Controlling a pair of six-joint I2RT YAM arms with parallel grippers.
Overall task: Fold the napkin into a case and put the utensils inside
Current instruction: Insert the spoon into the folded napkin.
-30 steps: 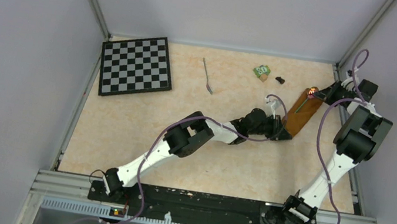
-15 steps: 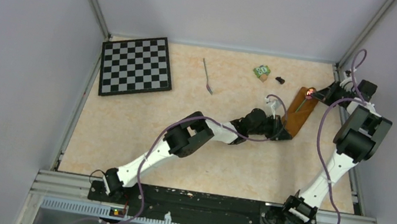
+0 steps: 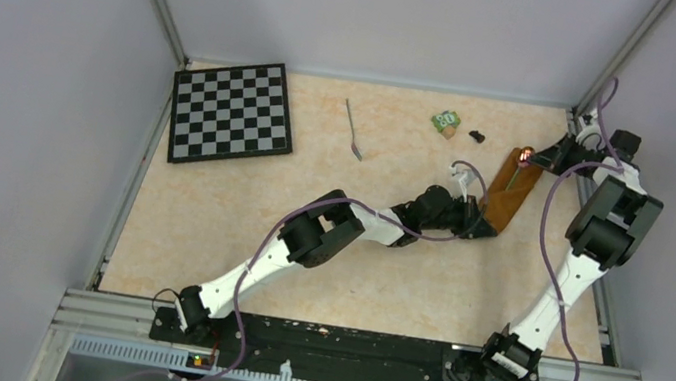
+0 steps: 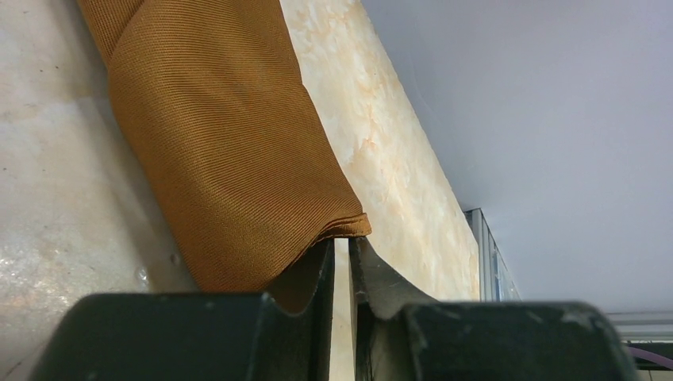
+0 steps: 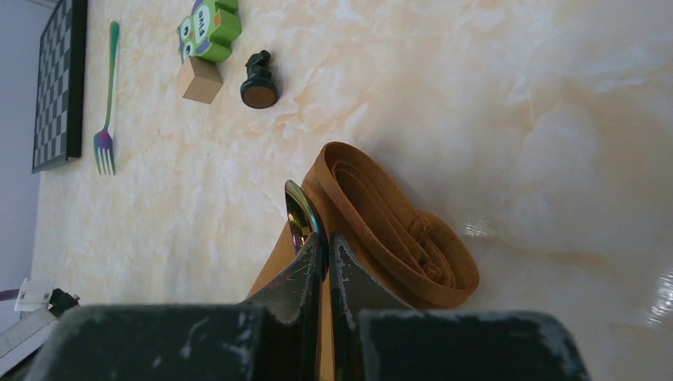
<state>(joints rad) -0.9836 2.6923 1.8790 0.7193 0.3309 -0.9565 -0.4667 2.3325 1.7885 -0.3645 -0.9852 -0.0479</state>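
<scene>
The napkin, folded into a narrow orange-brown case (image 3: 507, 192), lies at the right of the table. My left gripper (image 3: 483, 225) is at its near end; in the left wrist view the jaws (image 4: 342, 243) are closed to a thin slit at the hem of the case's corner (image 4: 238, 159). My right gripper (image 3: 534, 160) is at the case's far end, shut on the spoon (image 5: 299, 213), whose rainbow end sticks out past the fingertips (image 5: 309, 254) beside the layered open end (image 5: 397, 230). The fork (image 3: 353, 130) lies apart on the table and also shows in the right wrist view (image 5: 107, 103).
A chessboard (image 3: 231, 112) lies at the far left. A small green block (image 3: 444, 121) and a black chess piece (image 3: 477, 135) sit near the back, left of the case. The right wall rail (image 3: 599, 310) runs close to the right arm.
My right gripper with the spoon has shifted slightly toward the back-left over the case's far end, and that end now looks narrower. The left arm has stayed put.
</scene>
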